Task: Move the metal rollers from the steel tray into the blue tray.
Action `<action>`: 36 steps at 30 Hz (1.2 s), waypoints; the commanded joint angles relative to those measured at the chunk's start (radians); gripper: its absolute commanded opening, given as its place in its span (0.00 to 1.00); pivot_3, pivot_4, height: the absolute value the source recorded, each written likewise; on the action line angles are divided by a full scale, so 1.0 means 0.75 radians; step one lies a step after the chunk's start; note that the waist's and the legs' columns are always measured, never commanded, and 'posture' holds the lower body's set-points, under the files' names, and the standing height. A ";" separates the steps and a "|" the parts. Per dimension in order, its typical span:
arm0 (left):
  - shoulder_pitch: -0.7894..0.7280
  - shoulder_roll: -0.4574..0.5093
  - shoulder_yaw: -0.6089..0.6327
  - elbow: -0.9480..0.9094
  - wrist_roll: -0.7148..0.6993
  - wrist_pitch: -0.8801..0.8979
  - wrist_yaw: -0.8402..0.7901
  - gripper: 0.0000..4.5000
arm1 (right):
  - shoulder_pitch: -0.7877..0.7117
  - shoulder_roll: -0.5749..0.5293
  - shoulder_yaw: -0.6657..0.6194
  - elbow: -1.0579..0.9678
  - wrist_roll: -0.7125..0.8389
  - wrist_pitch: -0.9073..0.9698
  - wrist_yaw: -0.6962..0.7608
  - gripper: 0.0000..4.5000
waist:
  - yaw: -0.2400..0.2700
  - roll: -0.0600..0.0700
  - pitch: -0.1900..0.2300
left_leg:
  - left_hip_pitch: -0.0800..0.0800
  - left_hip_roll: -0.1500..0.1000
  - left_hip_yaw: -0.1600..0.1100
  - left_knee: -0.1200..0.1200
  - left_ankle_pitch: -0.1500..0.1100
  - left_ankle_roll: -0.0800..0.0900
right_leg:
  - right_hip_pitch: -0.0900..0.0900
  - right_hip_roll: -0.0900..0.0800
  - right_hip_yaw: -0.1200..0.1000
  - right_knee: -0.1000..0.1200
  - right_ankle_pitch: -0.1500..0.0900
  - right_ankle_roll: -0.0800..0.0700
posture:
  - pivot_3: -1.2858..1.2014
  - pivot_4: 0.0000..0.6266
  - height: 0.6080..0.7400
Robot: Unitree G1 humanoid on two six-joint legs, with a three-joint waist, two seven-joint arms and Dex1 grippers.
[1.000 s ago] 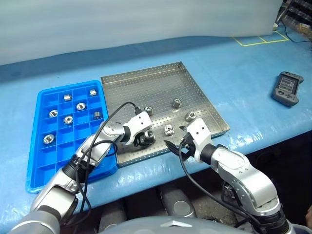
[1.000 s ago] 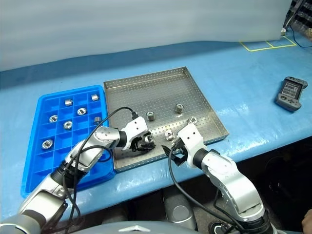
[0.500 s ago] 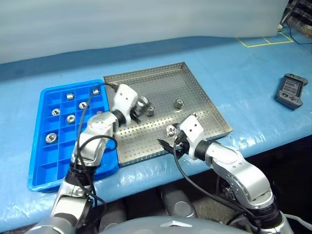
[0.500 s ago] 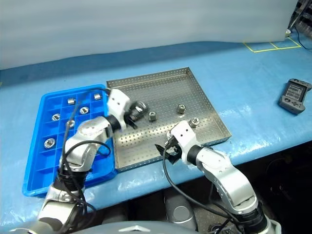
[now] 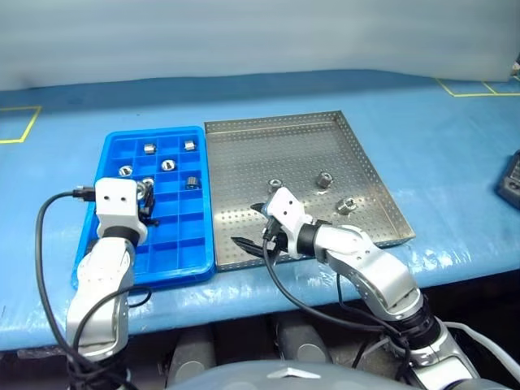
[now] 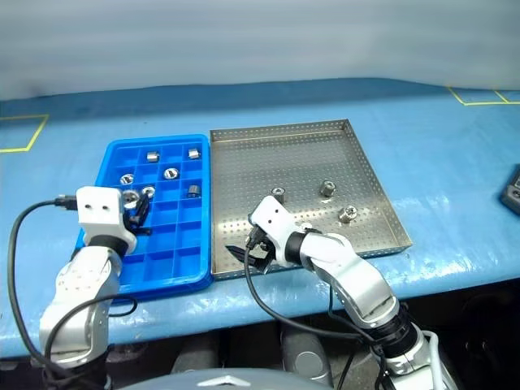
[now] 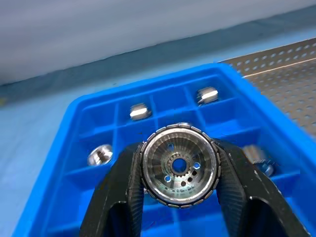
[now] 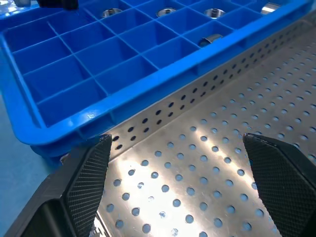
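Note:
The steel tray (image 5: pixel 268 146) lies mid-table with four metal rollers (image 5: pixel 324 179) from its middle to its right. Touching its left side is the blue tray (image 5: pixel 175 236), which holds several rollers in its far compartments (image 5: pixel 168 165). My left gripper (image 5: pixel 147 201) hovers over the blue tray's left-middle compartments, shut on one roller (image 7: pixel 179 164) whose hollow end faces the wrist camera. My right gripper (image 5: pixel 248 227) is open and holds nothing. It hangs low over the steel tray's near-left part, pointing toward the blue tray's rim (image 8: pixel 148 81).
A black handheld device (image 5: pixel 512 183) lies at the table's right edge. Yellow tape marks (image 5: pixel 20 122) sit on the blue table cover at the far left and far right. The table's front edge runs just below both trays.
My left gripper lifted a roller off the steel tray and carried it left, over the blue tray. The right gripper drifted left, still open. The camera has swung left.

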 commanded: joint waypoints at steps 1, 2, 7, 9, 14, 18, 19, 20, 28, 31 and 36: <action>0.079 -0.043 0.008 -0.130 0.002 0.034 0.028 0.38 | -0.031 0.012 0.011 -0.013 0.004 -0.039 0.029 1.00 | 0.016 0.000 0.000 | 0.000 0.000 0.001 0.000 0.000 0.000 | 0.000 0.000 0.000 -0.001 0.000 0.000 | 0.53 0.24 1.00; 0.096 -0.044 0.001 -0.133 0.013 0.042 0.033 0.38 | -0.032 0.013 0.012 -0.011 0.003 -0.041 0.032 1.00 | 0.025 0.000 0.000 | 0.000 0.000 0.001 0.000 0.000 0.000 | 0.000 -0.001 0.000 -0.001 0.000 0.000 | 0.53 0.24 1.00; 0.131 -0.081 0.000 -0.106 -0.006 0.079 0.038 0.38 | -0.027 0.017 0.016 -0.011 0.001 -0.039 0.039 1.00 | 0.050 0.000 0.000 | 0.000 0.000 0.001 0.002 0.000 0.000 | 0.000 0.000 0.000 0.000 -0.001 -0.003 | 0.52 0.24 1.00; 0.129 -0.088 -0.002 -0.083 -0.013 0.088 0.031 0.54 | -0.020 0.015 0.011 -0.015 0.000 -0.036 0.034 1.00 | 0.051 0.000 0.000 | 0.000 0.000 0.001 0.002 0.000 0.000 | 0.000 0.000 0.000 0.000 -0.001 -0.003 | 0.52 0.24 1.00; 0.106 -0.079 -0.015 -0.045 -0.032 0.092 0.003 0.88 | 0.000 0.013 -0.003 -0.033 -0.001 -0.027 0.017 1.00 | 0.049 0.000 0.000 | 0.000 0.000 0.001 0.002 0.000 0.000 | 0.000 0.000 0.000 0.000 -0.002 -0.003 | 0.51 0.24 1.00; 0.046 -0.054 -0.018 -0.039 -0.045 0.068 -0.027 0.99 | 0.021 0.014 -0.015 -0.054 0.001 -0.019 -0.006 1.00 | 0.044 0.000 0.000 | 0.000 0.000 0.001 0.002 0.000 0.000 | 0.000 0.000 0.000 0.000 -0.002 -0.003 | 0.50 0.24 1.00; -0.001 -0.030 -0.023 -0.036 -0.059 0.044 -0.058 0.99 | 0.031 0.012 -0.027 -0.065 0.002 -0.014 -0.016 1.00 | 0.043 0.000 0.000 | 0.000 0.000 0.001 0.002 0.000 0.000 | 0.000 0.000 0.000 0.000 -0.002 -0.003 | 0.50 0.24 1.00; -0.035 -0.011 -0.027 -0.032 -0.070 0.028 -0.080 0.99 | 0.038 0.010 -0.035 -0.072 0.003 -0.010 -0.023 1.00 | 0.043 0.000 0.000 | 0.000 0.000 0.001 0.002 0.000 0.000 | 0.000 0.000 0.000 0.000 -0.002 -0.003 | 0.49 0.24 1.00; -0.477 0.115 -0.170 0.205 -0.205 0.066 -0.311 0.99 | 0.132 -0.046 -0.134 -0.142 -0.004 0.020 -0.089 1.00 | 0.024 0.000 0.000 | -0.001 0.000 0.002 0.003 0.000 -0.001 | 0.000 -0.001 0.000 -0.001 0.000 -0.001 | 0.46 0.24 1.00; -0.596 0.109 -0.230 0.330 -0.231 0.060 -0.362 0.99 | 0.160 -0.053 -0.146 -0.165 -0.015 0.028 -0.122 1.00 | -0.005 0.000 0.000 | -0.002 -0.001 0.002 0.003 0.000 -0.001 | 0.000 -0.001 0.000 -0.001 0.001 0.001 | 0.44 0.24 1.00; -0.825 0.006 -0.297 0.684 -0.266 0.013 -0.415 0.99 | 0.228 -0.037 -0.161 -0.221 -0.011 0.046 -0.181 1.00 | -0.062 0.000 0.000 | -0.003 0.000 0.000 0.003 0.000 0.000 | 0.000 0.000 0.000 0.000 0.004 0.006 | 0.42 0.24 1.00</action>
